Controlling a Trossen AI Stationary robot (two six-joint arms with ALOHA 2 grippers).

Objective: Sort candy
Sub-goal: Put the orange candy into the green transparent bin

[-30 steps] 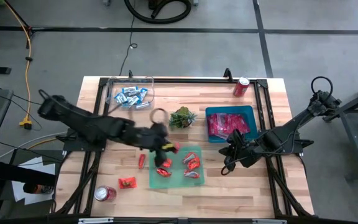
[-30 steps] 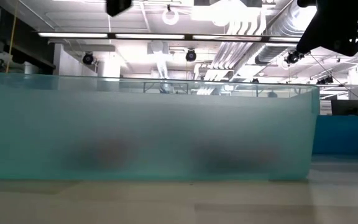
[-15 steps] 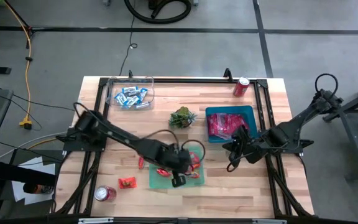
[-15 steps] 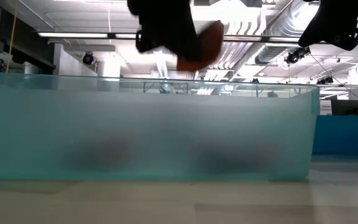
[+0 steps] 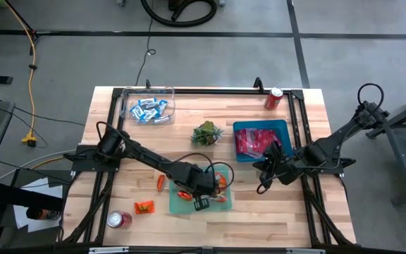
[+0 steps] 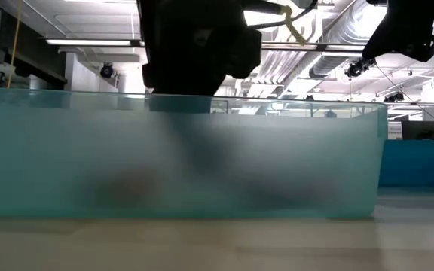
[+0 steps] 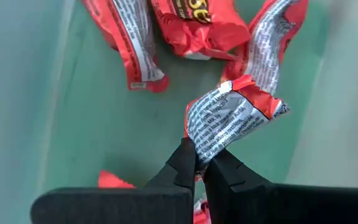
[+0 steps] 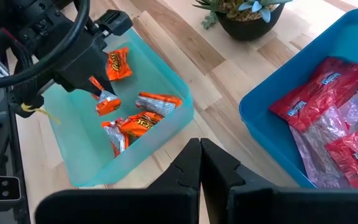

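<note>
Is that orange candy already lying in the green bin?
Not yet. The left gripper holds the orange candy pinched, hanging inside the green bin above the others.

A frosted teal bin wall [image 6: 66, 158] is filling most of the low view. A large dark arm mass [image 6: 191, 45] is being seen directly above the bin, its lower end showing as a blurred shadow behind the wall. A second dark arm part [image 6: 405, 30] is hanging well apart, beyond the bin's far corner. Ceiling lights [image 6: 89, 42] are showing behind both.
</note>
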